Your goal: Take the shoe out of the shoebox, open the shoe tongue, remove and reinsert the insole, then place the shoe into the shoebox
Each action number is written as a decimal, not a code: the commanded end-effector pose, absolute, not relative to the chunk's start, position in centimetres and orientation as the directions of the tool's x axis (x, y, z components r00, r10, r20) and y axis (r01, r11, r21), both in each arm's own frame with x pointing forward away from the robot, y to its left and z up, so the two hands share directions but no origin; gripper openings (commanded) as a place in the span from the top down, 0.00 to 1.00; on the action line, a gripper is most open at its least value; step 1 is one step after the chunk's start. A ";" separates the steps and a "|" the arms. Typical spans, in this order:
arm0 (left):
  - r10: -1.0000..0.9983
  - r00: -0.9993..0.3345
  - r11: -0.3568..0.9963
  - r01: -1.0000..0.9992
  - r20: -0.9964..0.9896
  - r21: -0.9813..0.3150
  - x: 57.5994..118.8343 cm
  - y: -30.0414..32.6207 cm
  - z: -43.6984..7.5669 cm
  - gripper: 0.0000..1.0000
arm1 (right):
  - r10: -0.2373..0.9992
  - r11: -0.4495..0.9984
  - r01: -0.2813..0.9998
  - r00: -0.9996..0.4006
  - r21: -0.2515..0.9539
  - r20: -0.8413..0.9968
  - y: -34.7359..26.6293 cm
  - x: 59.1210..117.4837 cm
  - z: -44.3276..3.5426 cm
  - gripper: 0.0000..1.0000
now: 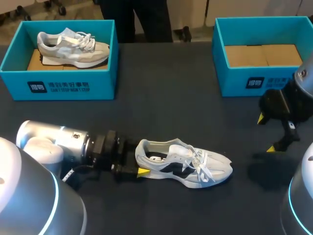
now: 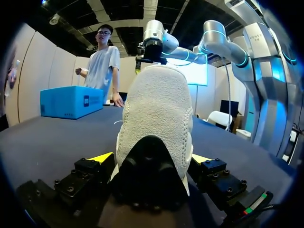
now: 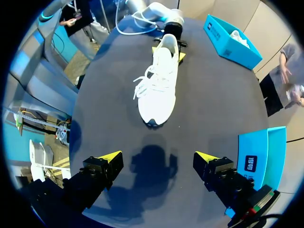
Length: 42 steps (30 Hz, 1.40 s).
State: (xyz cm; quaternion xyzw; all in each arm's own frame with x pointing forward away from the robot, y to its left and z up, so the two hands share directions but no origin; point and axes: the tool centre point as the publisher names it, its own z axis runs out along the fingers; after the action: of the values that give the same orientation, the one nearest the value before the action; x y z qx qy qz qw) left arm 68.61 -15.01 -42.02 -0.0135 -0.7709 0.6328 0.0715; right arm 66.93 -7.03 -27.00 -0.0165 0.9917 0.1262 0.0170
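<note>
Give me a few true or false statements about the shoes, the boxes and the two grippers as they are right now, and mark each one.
1. The white shoe lies on the table, outside both boxes. True.
2. The right box holds a shoe. False: it holds no shoe; the grey shoe is in the left box.
3. The left gripper is at the white shoe's toe. False: it clamps the heel.
4. The right gripper is open and holds nothing. True.

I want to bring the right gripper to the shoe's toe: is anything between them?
No. In the right wrist view, only bare table lies between the right gripper and the toe of the shoe.
</note>
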 end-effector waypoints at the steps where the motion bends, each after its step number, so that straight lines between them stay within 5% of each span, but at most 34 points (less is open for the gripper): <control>1: 0.107 -0.991 0.188 -0.056 0.077 -0.981 68.7 -15.6 -42.1 0.00 | -0.029 0.968 -0.038 -0.999 0.249 -0.039 -7.0 66.9 -27.1 0.00; 39: 0.105 -0.991 0.177 -0.062 0.082 -0.982 67.8 -18.1 -42.6 0.00 | -0.029 0.968 -0.038 -0.999 0.249 -0.039 -7.0 66.9 -27.1 0.00; 40: 0.106 -0.991 0.176 -0.061 0.080 -0.983 67.8 -18.2 -42.6 0.59 | -0.029 0.968 -0.038 -0.999 0.249 -0.039 -7.0 66.9 -27.1 0.00; 41: 0.105 -0.991 0.175 -0.059 0.079 -0.983 67.9 -18.3 -42.7 1.00 | -0.029 0.968 -0.038 -0.999 0.249 -0.039 -7.0 66.9 -27.1 0.00; 42: 0.107 -0.991 0.175 -0.058 0.078 -0.983 67.9 -18.3 -42.6 1.00 | -0.029 0.968 -0.038 -0.999 0.249 -0.039 -7.0 66.9 -27.1 0.00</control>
State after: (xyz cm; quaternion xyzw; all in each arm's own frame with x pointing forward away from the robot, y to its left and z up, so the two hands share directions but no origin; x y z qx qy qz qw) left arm 67.93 -17.77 -42.30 -0.0158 -0.7640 0.6417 0.0655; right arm 66.93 -7.03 -27.00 -0.0165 0.9917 0.1262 0.0170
